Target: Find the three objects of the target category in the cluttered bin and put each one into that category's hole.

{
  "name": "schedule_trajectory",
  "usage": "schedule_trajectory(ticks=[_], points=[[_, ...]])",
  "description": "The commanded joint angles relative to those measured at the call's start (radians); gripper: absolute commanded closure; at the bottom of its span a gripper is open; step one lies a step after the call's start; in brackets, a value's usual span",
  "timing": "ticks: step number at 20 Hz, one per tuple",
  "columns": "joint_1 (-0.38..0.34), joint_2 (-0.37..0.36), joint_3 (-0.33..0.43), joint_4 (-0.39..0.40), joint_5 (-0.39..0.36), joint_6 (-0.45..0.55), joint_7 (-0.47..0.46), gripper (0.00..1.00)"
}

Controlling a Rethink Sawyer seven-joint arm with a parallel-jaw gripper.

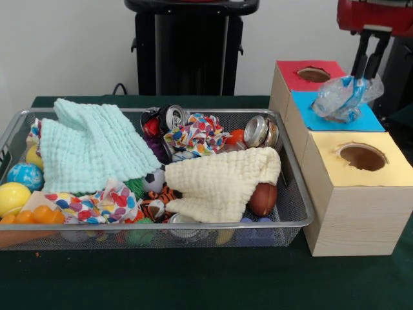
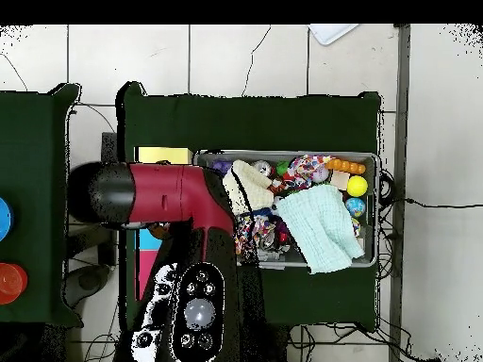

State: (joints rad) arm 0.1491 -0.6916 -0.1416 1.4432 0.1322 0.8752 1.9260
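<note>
My gripper [image 1: 362,79] hangs at the far right, shut on a crushed clear plastic bottle with a blue label [image 1: 345,98]. The bottle sits just over the blue paper surround [image 1: 369,120] of the middle wooden box and hides its hole. The wire mesh bin [image 1: 304,208] lies to the left, full of clutter; I see no other bottle clearly among it. In the overhead view the red arm [image 2: 179,193] covers the gripper and most of the boxes, and the bin [image 2: 378,189] lies to its right.
The red-surround hole [image 1: 314,74] lies behind the blue box and the yellow-surround hole [image 1: 362,157] in front. The bin holds a mint cloth [image 1: 90,145], a cream cloth [image 1: 222,181], dented cans [image 1: 261,131], balls [image 1: 13,197] and a small football [image 1: 262,199].
</note>
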Motion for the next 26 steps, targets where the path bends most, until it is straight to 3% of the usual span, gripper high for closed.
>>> schedule_trajectory(ticks=[1, 9, 26], points=[[0.029, 0.103, 0.061, 0.109, 0.053, -0.08, 0.255, 1.0], [0.054, 0.154, 0.042, 0.078, 0.078, -0.11, 0.262, 1.0], [0.029, 0.184, 0.043, 0.117, 0.081, -0.171, 0.188, 1.0]])
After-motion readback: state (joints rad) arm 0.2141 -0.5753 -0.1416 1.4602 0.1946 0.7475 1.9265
